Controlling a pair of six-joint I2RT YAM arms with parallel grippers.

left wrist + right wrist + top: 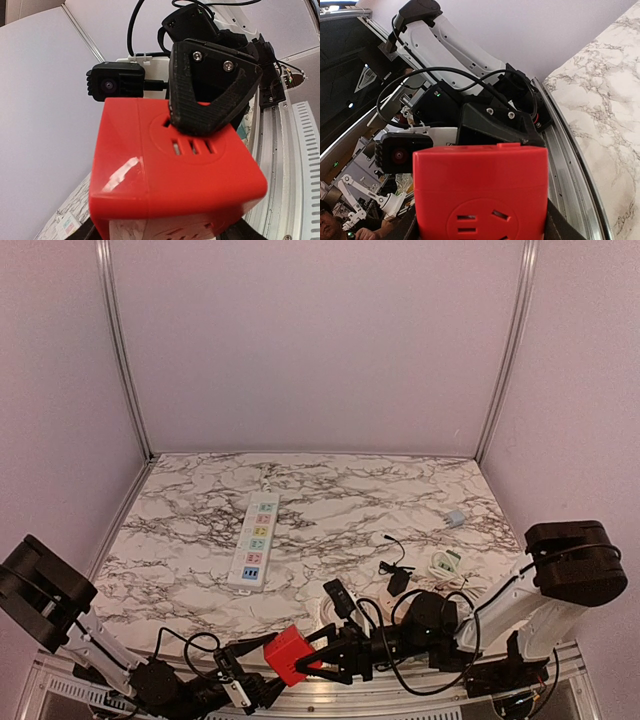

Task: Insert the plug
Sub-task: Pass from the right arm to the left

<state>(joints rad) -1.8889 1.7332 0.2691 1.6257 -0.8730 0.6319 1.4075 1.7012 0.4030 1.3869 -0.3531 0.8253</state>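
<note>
A red cube socket (290, 655) hangs over the table's near edge between both grippers. My right gripper (314, 655) is shut on it from the right, with dark fingers (555, 227) against its sides in the right wrist view. My left gripper (272, 670) meets it from the lower left, and its fingers (87, 232) press the cube's lower corners. The cube's slotted face (192, 145) is partly covered by a right finger (210, 95). A black plug (398, 581) with a thin cable lies on the marble, apart from both grippers.
A white power strip (254, 540) lies left of centre on the marble table (330, 490). A white adapter (445, 562) and a small grey piece (456, 518) sit at the right. Loose black cables loop near the arms' bases. A metal rail (570, 165) runs along the near edge.
</note>
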